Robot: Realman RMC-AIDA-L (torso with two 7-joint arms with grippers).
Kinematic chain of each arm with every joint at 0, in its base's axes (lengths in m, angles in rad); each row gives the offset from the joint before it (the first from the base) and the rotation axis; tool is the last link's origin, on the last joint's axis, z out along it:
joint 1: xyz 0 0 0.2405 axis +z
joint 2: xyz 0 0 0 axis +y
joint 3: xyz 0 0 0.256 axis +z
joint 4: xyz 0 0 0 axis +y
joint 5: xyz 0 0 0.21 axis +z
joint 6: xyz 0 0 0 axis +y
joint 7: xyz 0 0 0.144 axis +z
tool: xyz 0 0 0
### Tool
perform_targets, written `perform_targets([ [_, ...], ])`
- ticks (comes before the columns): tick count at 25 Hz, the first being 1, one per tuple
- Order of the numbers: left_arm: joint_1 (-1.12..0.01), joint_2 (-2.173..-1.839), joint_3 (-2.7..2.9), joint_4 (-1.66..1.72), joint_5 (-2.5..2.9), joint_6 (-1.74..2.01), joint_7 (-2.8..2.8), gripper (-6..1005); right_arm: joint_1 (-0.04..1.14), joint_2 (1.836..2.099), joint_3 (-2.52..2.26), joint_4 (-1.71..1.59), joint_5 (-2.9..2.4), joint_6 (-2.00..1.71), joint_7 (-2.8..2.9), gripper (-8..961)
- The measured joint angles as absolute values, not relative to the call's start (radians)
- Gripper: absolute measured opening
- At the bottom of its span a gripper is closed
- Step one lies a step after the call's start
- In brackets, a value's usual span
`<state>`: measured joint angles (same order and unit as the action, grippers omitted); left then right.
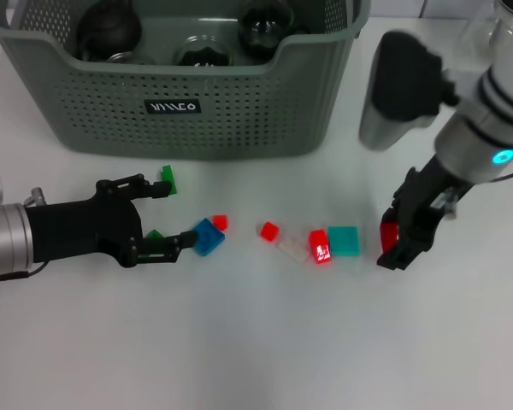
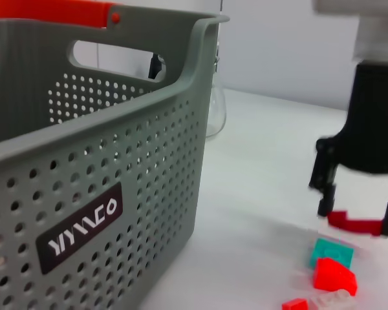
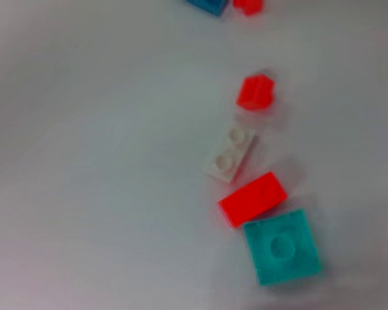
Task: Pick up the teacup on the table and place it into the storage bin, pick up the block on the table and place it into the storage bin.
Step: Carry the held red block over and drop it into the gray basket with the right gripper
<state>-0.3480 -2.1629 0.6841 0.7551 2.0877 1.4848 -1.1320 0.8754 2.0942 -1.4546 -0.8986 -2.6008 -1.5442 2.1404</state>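
- Right claw point(image 1: 395, 242) sits at the right end of the row of blocks, clenched on a small red block point(image 1: 388, 233) — the left wrist view confirms it, the red piece point(image 2: 354, 223) spanning the gap between the two black fingers, clear of the surface point(image 1: 265, 342).
- Key relation: the storage bin point(image 1: 239, 111) lies up and to the left of the right claw, well apart, at the far side of the surface. The carry has to go toward the bin's right wall and over its rim.
- The bin's front rim dips in the middle; the nearer approach for this arm looks like the right corner, though the dip gives the lower clearance — a judgement only.
- Dark rounded items already lie inside the bin; I cannot tell whether any is the teacup. No teacup shows on the surface.
- Left claw point(image 1: 158, 220) lies low near the left end of the row, fingers spread and grasping nothing, with a blue block point(image 1: 208, 236) just beside its lower fingertip and a green block point(image 1: 168, 178) near its upper one.
- Still on the surface between the claws: a teal block point(image 1: 344, 241), a red block point(image 1: 320, 245) touching or just beside it, a clear block point(image 3: 230, 152), and two smaller red pieces.
- Risk: the held block is small, so it could slip during the lift.
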Motion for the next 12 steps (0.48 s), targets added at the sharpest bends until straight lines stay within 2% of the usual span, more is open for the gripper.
perform_targets([
  [4, -0.343, -2.159, 0.682, 0.756, 2.088, 1.485, -1.132, 860, 0.835, 2.088, -1.325, -1.086, -2.597, -1.759, 2.147, 704],
  [8, -0.341, -2.156, 0.681, 0.755, 2.088, 1.485, -1.132, 860, 0.844, 2.085, -1.149, -1.242, -2.520, -1.957, 2.155, 703],
  [12, -0.340, -2.154, 0.681, 0.757, 2.090, 1.484, -1.132, 860, 0.873, 2.045, -1.108, -1.310, -2.271, -1.986, 2.215, 703],
])
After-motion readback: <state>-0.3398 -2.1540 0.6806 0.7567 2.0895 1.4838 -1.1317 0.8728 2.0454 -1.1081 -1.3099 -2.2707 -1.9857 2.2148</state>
